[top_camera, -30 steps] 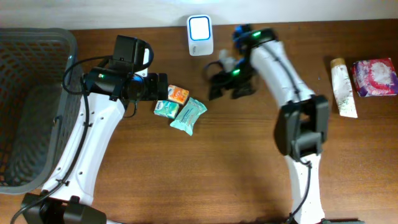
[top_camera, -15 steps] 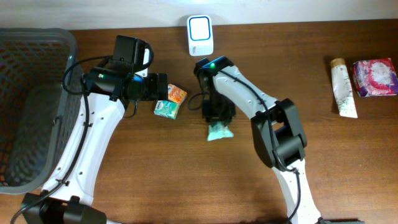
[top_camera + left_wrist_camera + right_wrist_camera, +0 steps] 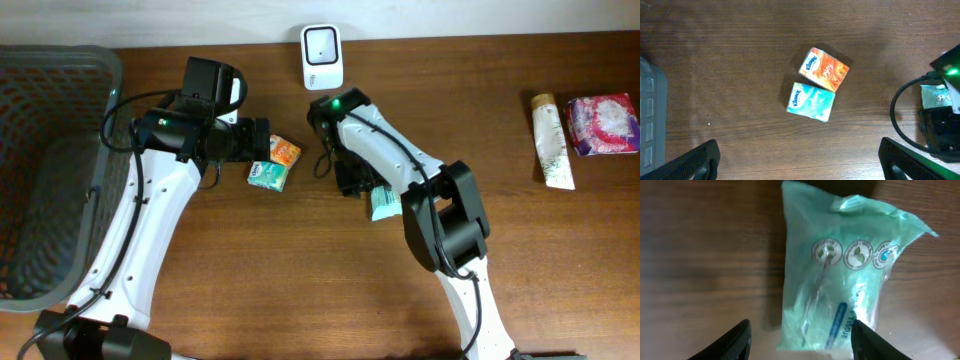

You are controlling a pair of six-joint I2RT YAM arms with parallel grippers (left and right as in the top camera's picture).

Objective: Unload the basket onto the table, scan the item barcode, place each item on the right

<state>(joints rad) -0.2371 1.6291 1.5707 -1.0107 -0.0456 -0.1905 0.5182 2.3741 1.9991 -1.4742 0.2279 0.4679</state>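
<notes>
Dragged right, the soft green plastic tissue pack (image 3: 386, 204) now lies apart from the two small packs it was beside. The left end effector (image 3: 799, 152) hangs wide open and empty over the small orange tissue pack (image 3: 823, 69) and small blue-green tissue pack (image 3: 811, 101). The white box scanner (image 3: 322, 45) sits at the back of the brown wooden worktop (image 3: 250, 290). The right end effector (image 3: 799, 342) sits around the green pack; I cannot tell if it grips. So the pack is on its own now, but not scanned yet, I think.

Kleenex on the orange tissue pack (image 3: 823, 69), Kleenex on the teal tissue pack (image 3: 811, 101), TISSUE on the green packet (image 3: 840, 280)
</notes>
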